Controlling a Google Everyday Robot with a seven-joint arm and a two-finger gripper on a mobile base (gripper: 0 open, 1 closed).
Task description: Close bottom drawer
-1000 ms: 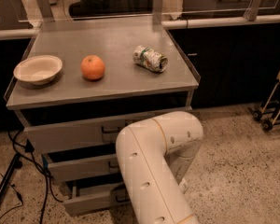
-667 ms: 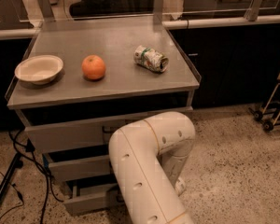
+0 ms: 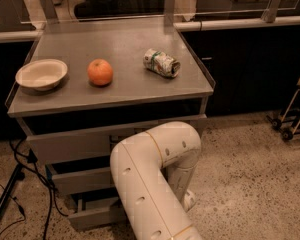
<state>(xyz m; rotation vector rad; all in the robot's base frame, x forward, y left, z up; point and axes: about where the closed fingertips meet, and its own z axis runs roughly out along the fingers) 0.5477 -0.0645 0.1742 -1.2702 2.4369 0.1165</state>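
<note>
Grey bottom drawer (image 3: 96,215) stands open; pincer hidden behind white arm (image 3: 142,181)

I can read no text, number or sign from here. The crushed can (image 3: 161,63) lying on the desk (image 3: 125,91), toward its right edge, wears a green-and-white printed label, but none of its lettering is legible. The gripper is hidden behind the white arm (image 3: 155,179) in front of the desk.

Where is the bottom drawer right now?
Lower left of the camera view: the bottom drawer juts open beneath the middle drawer, beside the white arm, which hides the gripper.
</note>
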